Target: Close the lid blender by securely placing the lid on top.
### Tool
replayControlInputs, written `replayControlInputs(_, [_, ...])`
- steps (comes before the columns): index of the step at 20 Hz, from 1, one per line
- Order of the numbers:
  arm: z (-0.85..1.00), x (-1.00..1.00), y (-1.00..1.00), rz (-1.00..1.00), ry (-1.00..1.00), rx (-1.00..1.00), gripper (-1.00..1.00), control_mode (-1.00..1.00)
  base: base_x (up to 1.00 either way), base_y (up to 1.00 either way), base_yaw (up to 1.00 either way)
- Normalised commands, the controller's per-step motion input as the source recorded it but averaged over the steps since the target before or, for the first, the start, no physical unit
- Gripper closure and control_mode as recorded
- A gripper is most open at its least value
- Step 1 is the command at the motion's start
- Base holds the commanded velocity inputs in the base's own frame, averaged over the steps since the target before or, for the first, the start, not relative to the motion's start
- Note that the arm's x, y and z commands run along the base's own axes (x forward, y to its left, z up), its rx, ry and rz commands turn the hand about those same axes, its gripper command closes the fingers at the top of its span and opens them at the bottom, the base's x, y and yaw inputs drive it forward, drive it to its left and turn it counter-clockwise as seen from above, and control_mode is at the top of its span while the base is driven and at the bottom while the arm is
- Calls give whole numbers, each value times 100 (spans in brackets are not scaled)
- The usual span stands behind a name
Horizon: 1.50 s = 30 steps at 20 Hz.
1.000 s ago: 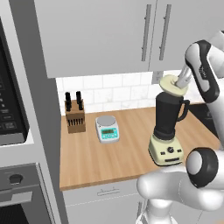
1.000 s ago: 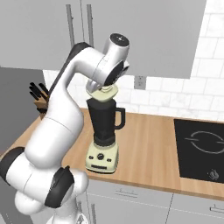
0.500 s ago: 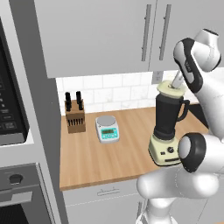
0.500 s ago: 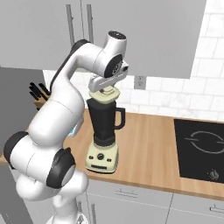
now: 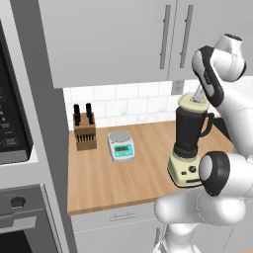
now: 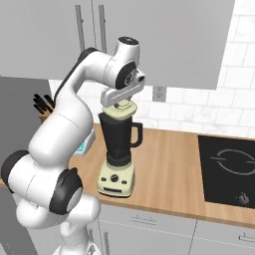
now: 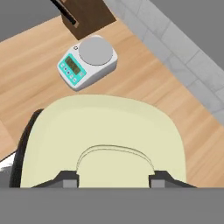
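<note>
The blender (image 5: pixel 189 143) (image 6: pixel 118 149) stands on the wooden counter, a dark tapered jar with a side handle on a cream base with black knobs. The cream lid (image 5: pixel 190 102) (image 6: pixel 118 110) (image 7: pixel 103 140) is held just over the jar's top, not yet seated on the rim. My gripper (image 5: pixel 198 96) (image 6: pixel 119 103) (image 7: pixel 114 178) comes down onto it from above, shut on the lid's raised centre knob. In the hand view the two finger tips (image 7: pixel 65 178) flank the knob, and the jar's dark rim (image 7: pixel 24 144) peeks out at the lid's left edge.
A teal-and-white kitchen scale (image 5: pixel 121 145) (image 7: pixel 86 60) and a wooden knife block (image 5: pixel 84 131) (image 7: pixel 85 13) sit left of the blender by the tiled wall. A black cooktop (image 6: pixel 226 169) lies to the right. Cabinets (image 5: pixel 148 34) hang above the counter.
The arm has carried the lid down and in from a tilted hold above the jar until it is just over the jar's top. The gripper has stayed shut on the knob.
</note>
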Motion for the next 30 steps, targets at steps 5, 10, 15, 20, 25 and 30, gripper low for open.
replayControlInputs(5, [-25, -2, 9, -3, 0, 0, 100, -100, 0, 0, 0])
replayControlInputs(10, [-4, 0, 19, -2, 0, 0, 100, -100, 0, 0, 0])
replayControlInputs(15, [0, -3, 17, -1, 0, 0, 100, -100, 0, 0, 0])
replayControlInputs(20, [0, 0, 24, -2, 2, 0, 100, -100, 0, 0, 0])
replayControlInputs(25, [-11, 0, 3, 0, 10, 0, 100, -100, 0, 0, 0])
replayControlInputs(30, [-6, 0, -2, 0, 8, 6, 100, -100, 0, 0, 0])
